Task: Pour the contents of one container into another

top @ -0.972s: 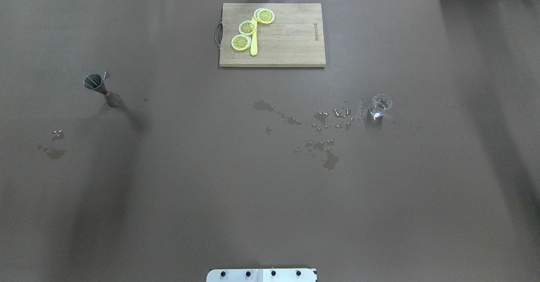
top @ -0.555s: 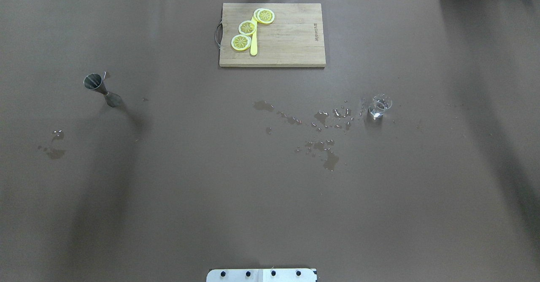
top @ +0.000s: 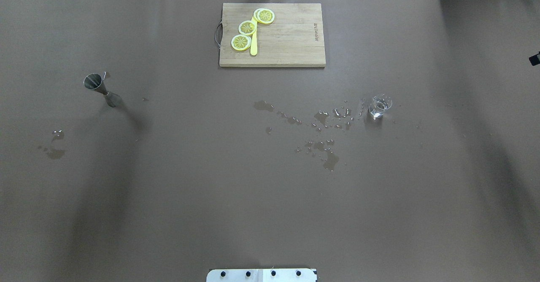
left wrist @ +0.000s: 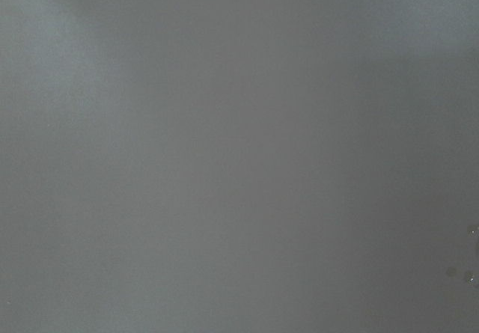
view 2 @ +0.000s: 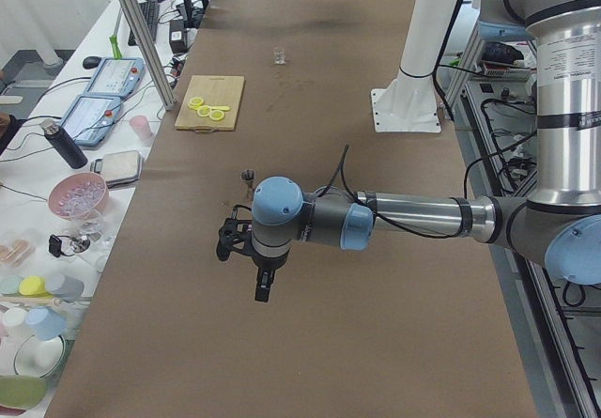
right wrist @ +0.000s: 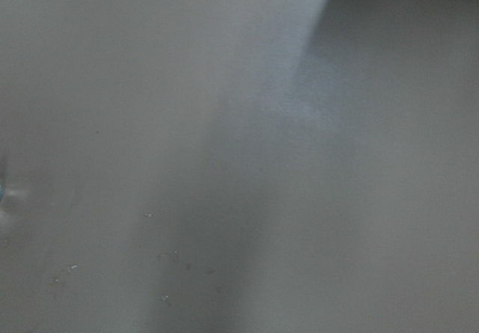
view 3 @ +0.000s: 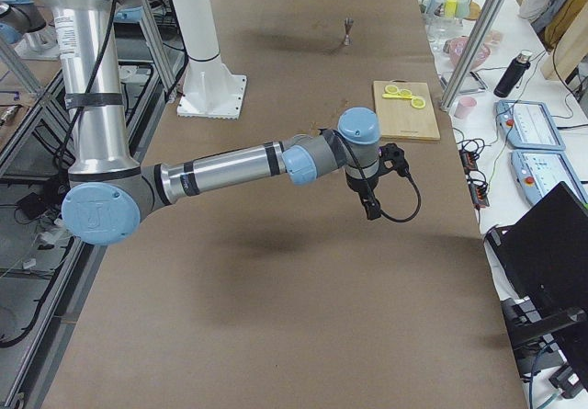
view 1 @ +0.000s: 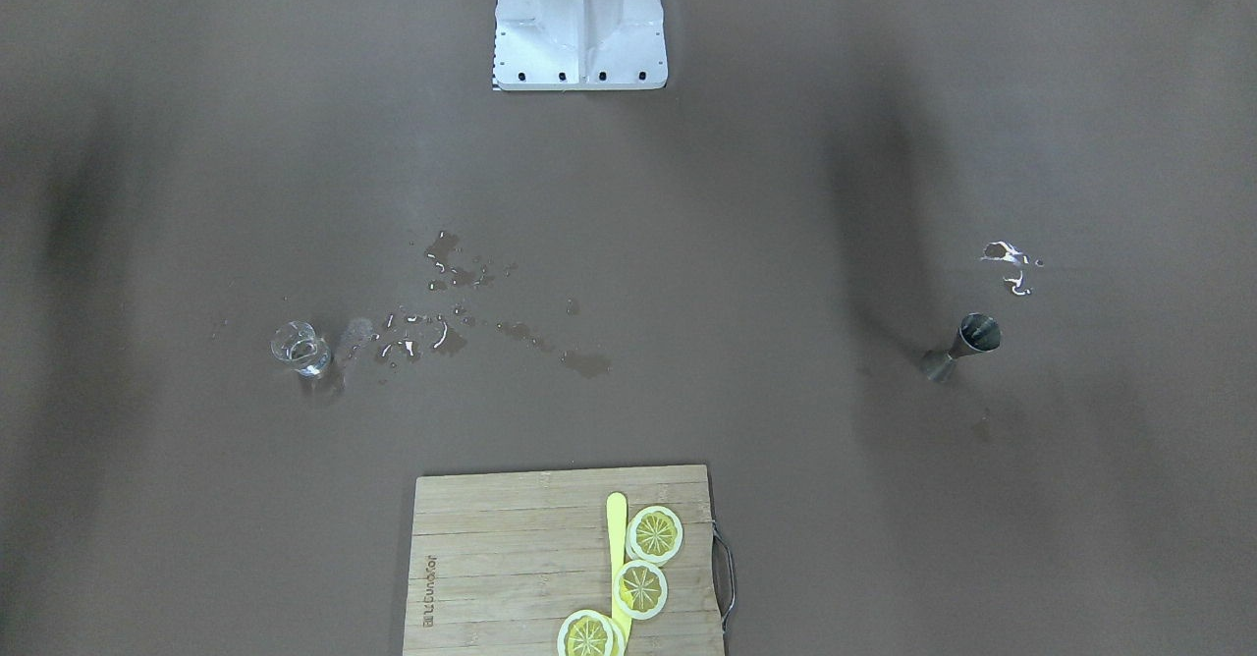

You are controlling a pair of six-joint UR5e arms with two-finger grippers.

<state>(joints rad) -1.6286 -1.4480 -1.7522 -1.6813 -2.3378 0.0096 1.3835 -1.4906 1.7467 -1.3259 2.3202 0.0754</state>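
Left fingers [view 2: 264, 288] and right fingers [view 3: 370, 209] are showing only side-on; apart or together, cannot tell. Glass tumbler [top: 380, 106] and steel jigger [top: 101, 88] are standing far from both; a cut-off dark sliver [top: 535, 58] is newly appearing.

Glass [top: 380, 106]: open all round, wet spots [top: 325, 119] beside.
Jigger [top: 102, 89]: open all round.
Cutting board [top: 287, 41]: well apart from both.

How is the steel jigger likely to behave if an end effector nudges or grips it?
The jigger stands upright, tall on a small foot, so a sideways nudge would probably tip it. Its smooth tapered metal cones look stiff but likely slippery to pinch. Tipped over, it would probably roll in an arc.
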